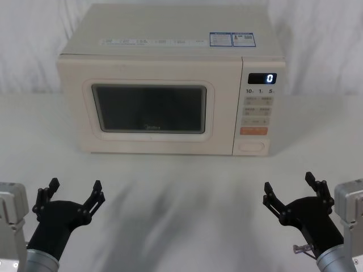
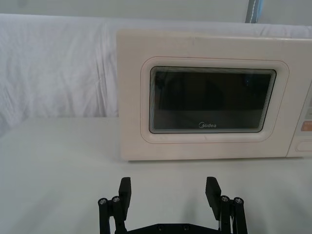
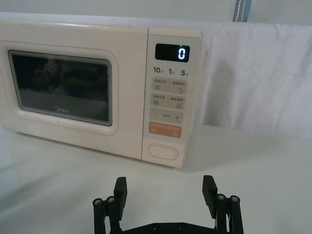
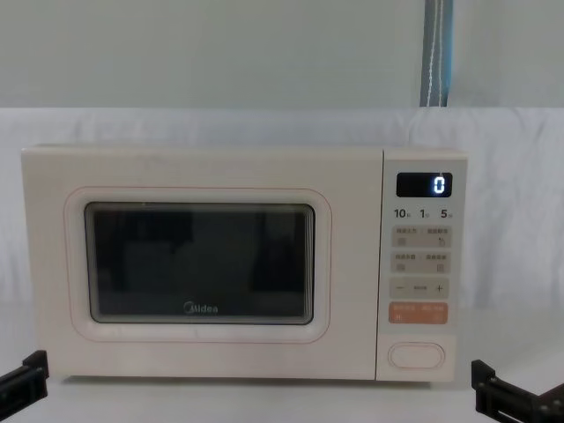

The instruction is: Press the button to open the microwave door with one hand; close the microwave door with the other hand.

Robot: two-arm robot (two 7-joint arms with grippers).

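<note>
The microwave point(image 1: 170, 79) is set at the far middle of the white table point(image 1: 181, 198), and its microwave door point(image 1: 148, 107) is seen shut flush with the front, so nothing of the task appears to be done yet. The button point(image 1: 252, 147) is found at the bottom of the control panel on the microwave's right side, just below the orange key point(image 1: 253, 131). Both grippers are held low at the near edge, well apart from the oven: the left gripper point(image 1: 74, 191) at the near left and the right gripper point(image 1: 292, 188) at the near right, each with its fingers spread wide and nothing between them. The press is best given by the right gripper, since the button lies almost straight ahead of it. A fingertip should be brought squarely onto the middle of the pill-shaped key, and the orange key above should be avoided. The left side should be kept free so that the door's swing is not blocked.
</note>
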